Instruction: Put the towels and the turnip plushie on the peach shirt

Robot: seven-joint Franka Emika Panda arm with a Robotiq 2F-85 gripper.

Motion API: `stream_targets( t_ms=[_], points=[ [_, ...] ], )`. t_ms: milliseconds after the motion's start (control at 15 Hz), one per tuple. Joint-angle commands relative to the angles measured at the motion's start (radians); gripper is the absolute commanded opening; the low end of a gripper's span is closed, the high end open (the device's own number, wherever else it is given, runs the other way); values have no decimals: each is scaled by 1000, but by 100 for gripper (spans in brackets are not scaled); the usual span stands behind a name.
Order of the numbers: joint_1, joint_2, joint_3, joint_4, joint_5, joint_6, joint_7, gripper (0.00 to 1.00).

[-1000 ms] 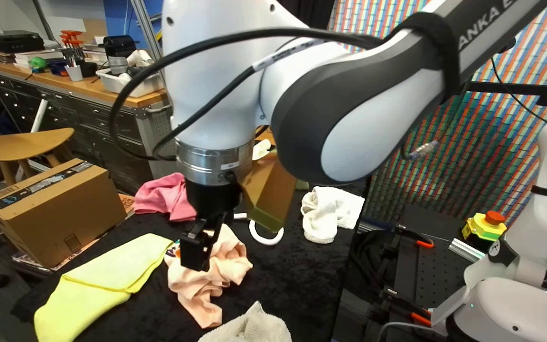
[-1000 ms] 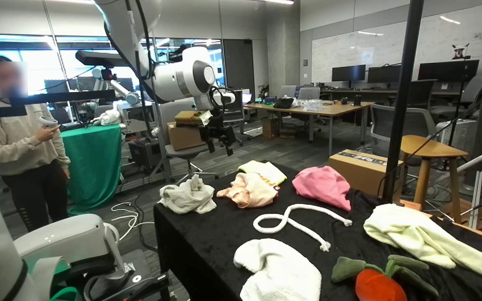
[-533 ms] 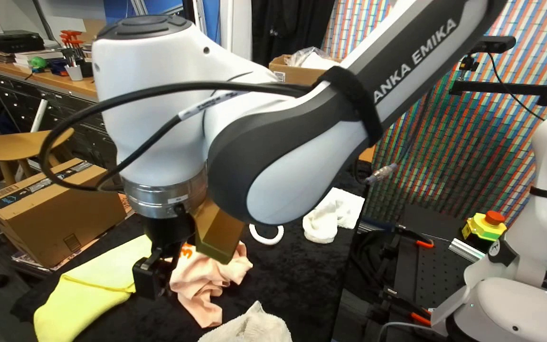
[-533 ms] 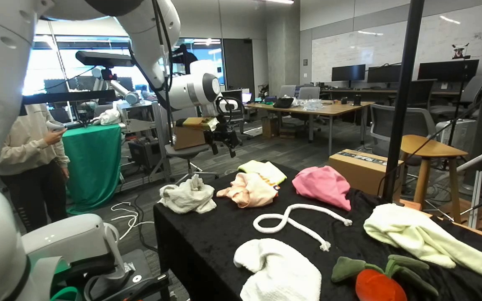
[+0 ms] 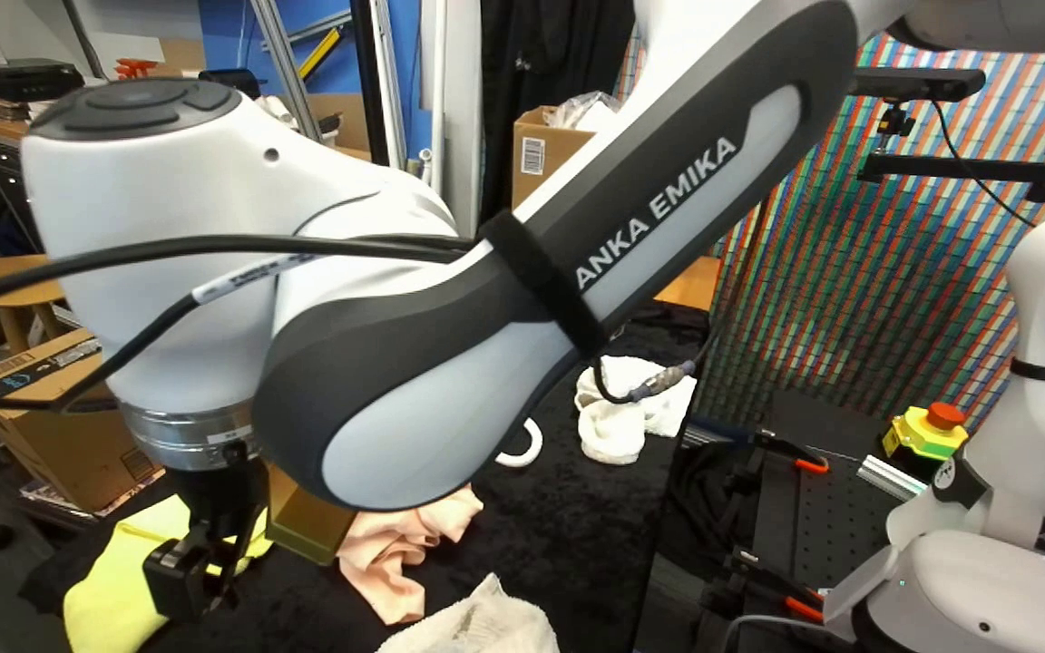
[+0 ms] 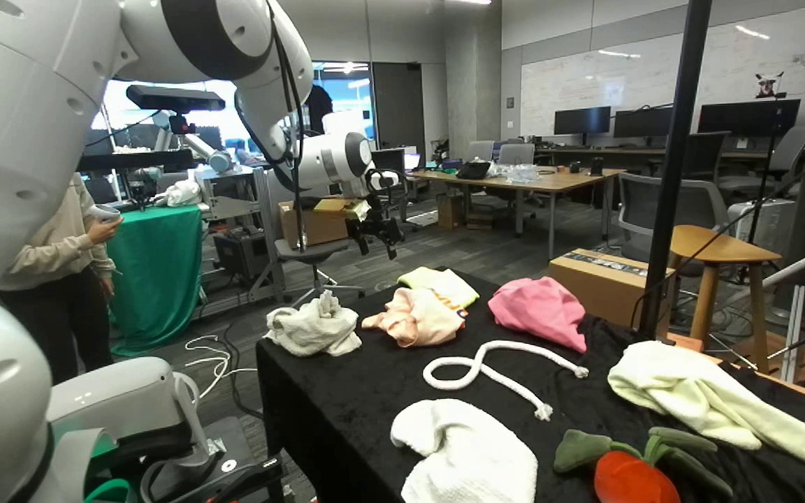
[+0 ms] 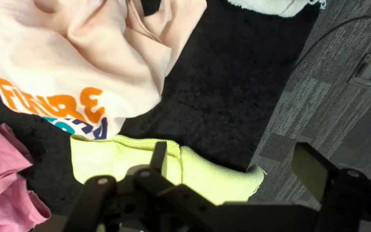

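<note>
The peach shirt (image 7: 76, 58) lies crumpled on the black-covered table, its colourful print facing up in the wrist view. Beside it is a bright yellow towel (image 7: 211, 180), also seen in an exterior view (image 5: 114, 580). My gripper (image 7: 232, 154) hangs above this towel, fingers wide apart and nothing held. In an exterior view the gripper (image 6: 378, 249) is well clear of the table. A cream towel (image 6: 314, 328), a white towel (image 6: 472, 454) and a pale yellow-green towel (image 6: 696, 395) rest on the table. Near the frame's bottom sits the red turnip plushie (image 6: 633, 478) with green leaves.
A pink cloth (image 6: 539, 311) lies beside the shirt. The white rope (image 6: 469, 374) curls across the middle of the table. A black post (image 6: 668, 168) rises at the table's side, with a cardboard box (image 6: 608, 283) behind it. Grey carpet (image 7: 301, 112) shows past the table edge.
My gripper has travelled from over the peach shirt to over the bright yellow towel, moving left and down in an exterior view. Its fingers stay apart, and the cloths have not moved.
</note>
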Motion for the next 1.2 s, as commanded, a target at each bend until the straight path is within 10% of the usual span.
stream_targets(
  t_ms=[0, 1133],
  points=[
    [43, 93, -34, 151, 1, -50, -15, 100],
    [72, 404, -86, 548, 84, -98, -47, 100]
  ],
)
